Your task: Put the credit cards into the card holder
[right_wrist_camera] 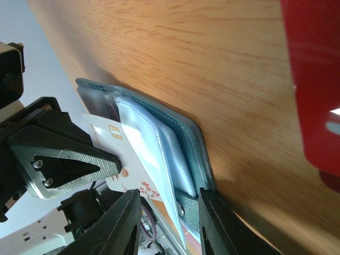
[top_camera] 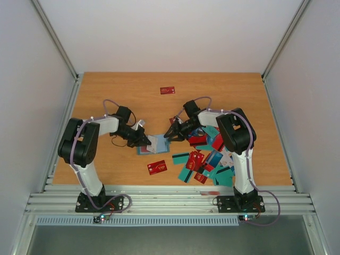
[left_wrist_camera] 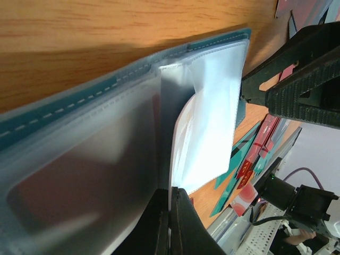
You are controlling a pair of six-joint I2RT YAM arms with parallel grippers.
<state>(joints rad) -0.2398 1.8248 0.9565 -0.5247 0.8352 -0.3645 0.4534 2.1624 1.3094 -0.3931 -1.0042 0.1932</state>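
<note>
The teal card holder [top_camera: 154, 144] lies open on the wooden table between both arms. Its clear sleeves [left_wrist_camera: 95, 159] fan up from the teal cover [right_wrist_camera: 197, 146]. My left gripper [top_camera: 141, 139] [left_wrist_camera: 171, 215] is shut on a white credit card [right_wrist_camera: 114, 146] with a chip and red print; the card [left_wrist_camera: 212, 117] leans part-way in between the sleeves. My right gripper [top_camera: 171, 133] [right_wrist_camera: 167, 220] stands open, its jaws straddling the holder's edge by the snap tab: one finger [right_wrist_camera: 220, 223] against the cover, the other clear of the sleeves.
A heap of red, teal and blue cards [top_camera: 208, 159] lies right of the holder, under the right arm. One red card [top_camera: 156, 167] lies in front of the holder, another [top_camera: 167, 90] far back. A red card [right_wrist_camera: 313, 79] lies close to the right wrist.
</note>
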